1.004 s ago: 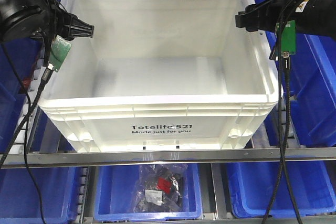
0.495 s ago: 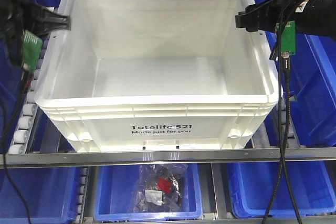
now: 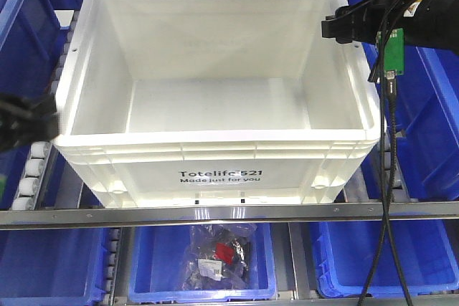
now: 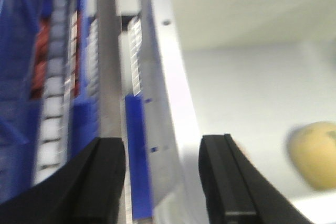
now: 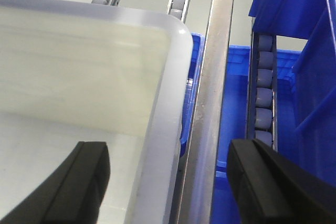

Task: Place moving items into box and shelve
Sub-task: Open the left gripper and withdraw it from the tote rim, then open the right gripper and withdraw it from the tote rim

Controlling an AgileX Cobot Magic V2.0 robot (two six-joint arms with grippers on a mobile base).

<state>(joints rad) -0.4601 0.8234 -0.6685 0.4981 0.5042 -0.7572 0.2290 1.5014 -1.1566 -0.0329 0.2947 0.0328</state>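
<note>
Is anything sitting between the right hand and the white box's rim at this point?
Nothing visible. In the right wrist view the open right hand straddles the white box at its right rim, one finger inside the wall and one outside, with only the metal rail beside it.

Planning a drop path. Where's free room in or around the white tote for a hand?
Free: the floor of the tote, between back and side walls; its near strip is hidden. A yellowish lump shows blurred in the left wrist view. Crowded: the right rim, straddled by the open right gripper, and narrow gaps to the blue bins.
</note>
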